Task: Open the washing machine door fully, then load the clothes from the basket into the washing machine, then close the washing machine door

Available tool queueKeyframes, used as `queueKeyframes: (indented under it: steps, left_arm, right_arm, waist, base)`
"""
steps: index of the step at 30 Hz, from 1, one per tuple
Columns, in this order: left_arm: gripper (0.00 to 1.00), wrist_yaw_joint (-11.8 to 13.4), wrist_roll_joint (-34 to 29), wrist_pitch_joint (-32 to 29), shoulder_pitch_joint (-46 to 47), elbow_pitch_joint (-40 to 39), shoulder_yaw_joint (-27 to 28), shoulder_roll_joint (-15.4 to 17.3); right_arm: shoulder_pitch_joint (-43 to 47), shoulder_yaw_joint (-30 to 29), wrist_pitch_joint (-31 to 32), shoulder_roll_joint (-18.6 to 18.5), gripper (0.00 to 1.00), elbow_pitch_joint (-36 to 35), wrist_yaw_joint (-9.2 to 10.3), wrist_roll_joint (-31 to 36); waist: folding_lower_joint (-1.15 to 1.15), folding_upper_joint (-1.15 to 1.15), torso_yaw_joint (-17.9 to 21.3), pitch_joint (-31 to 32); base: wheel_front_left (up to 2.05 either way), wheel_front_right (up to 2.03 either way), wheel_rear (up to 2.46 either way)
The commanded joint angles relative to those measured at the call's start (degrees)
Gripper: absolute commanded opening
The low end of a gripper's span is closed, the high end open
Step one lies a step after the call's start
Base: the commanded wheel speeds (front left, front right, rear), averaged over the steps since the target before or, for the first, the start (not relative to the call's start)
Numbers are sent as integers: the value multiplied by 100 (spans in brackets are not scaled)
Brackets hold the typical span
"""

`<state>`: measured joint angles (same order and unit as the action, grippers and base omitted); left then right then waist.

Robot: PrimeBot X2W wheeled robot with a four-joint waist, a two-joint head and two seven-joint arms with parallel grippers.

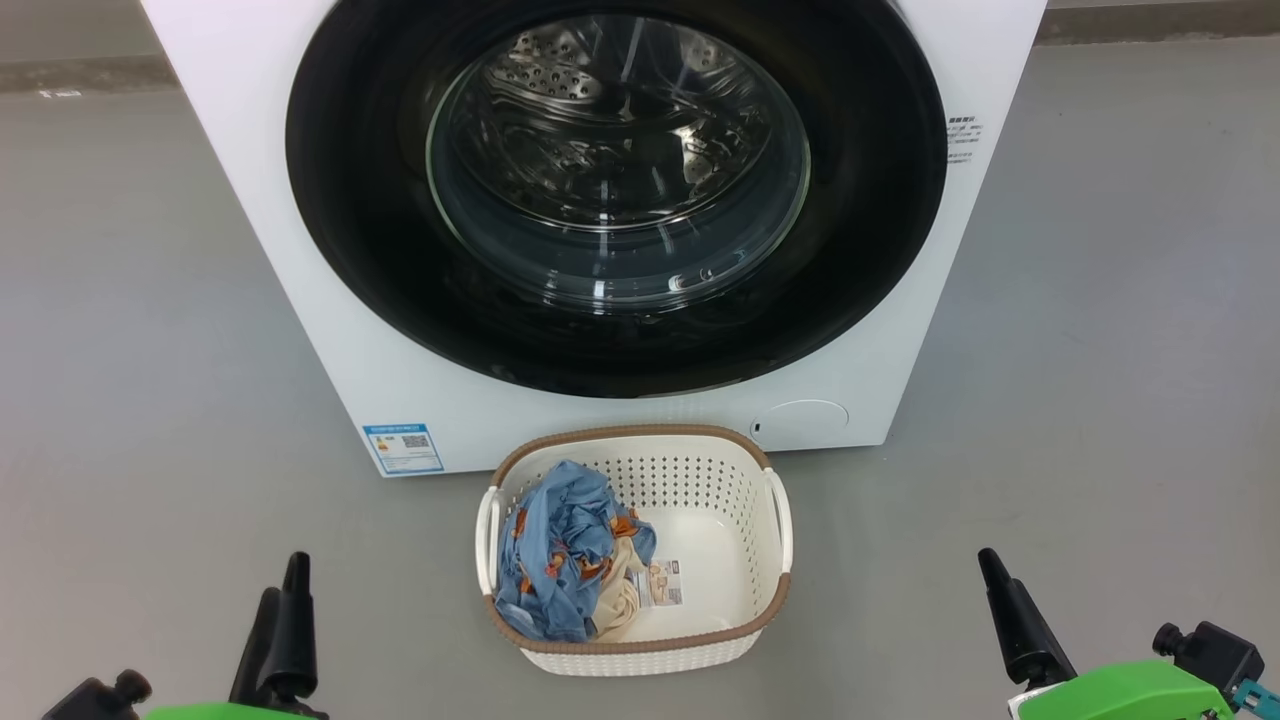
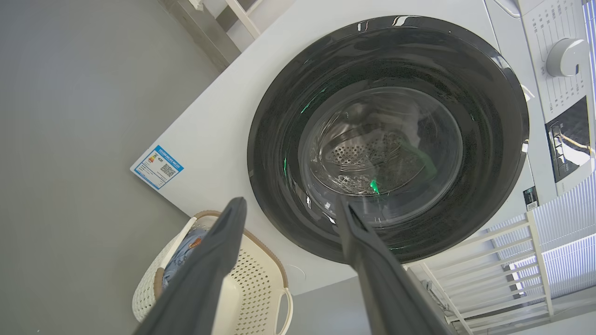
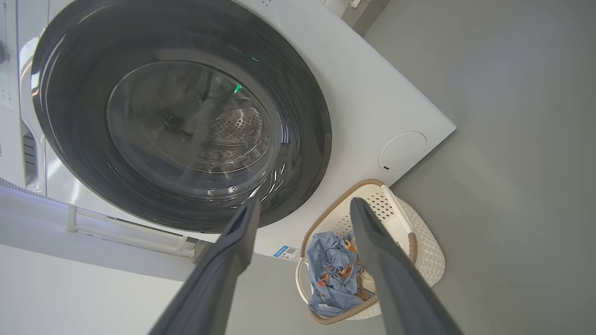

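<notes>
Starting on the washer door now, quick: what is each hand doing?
Left hand: open, holding nothing.
Right hand: open, holding nothing.

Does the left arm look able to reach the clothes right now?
Probably yes: the clothes lie uncovered in the basket, and only floor lies between them and the open left gripper.

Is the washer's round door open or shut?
Shut: the washing machine door sits flush on the front of the washing machine, no gap showing.

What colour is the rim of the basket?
Brown, woven-look rim on the cream-white basket; head view shows it best.
</notes>
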<state>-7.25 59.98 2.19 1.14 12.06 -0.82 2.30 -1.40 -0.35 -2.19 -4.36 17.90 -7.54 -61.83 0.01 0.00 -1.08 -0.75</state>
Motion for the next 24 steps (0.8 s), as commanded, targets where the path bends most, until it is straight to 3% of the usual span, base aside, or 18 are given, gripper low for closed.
queueKeyframes:
  steps: [1, 24]
  left_arm:
    - [100, -11, -218, 72, 22, -199, 42, 154]
    - [100, -15, -1662, 441, -9, -419, -168, 264]
  right_arm:
    - [-176, 119, -74, -95, 100, -133, 2, 211]
    - [-168, 329, -443, -175, 100, -196, 3, 1603]
  waist:
    - [-1, 0, -2, -2]
    - [-1, 0, -53, -91]
  base:
    - [0, 0, 0]
    - [0, 0, 0]
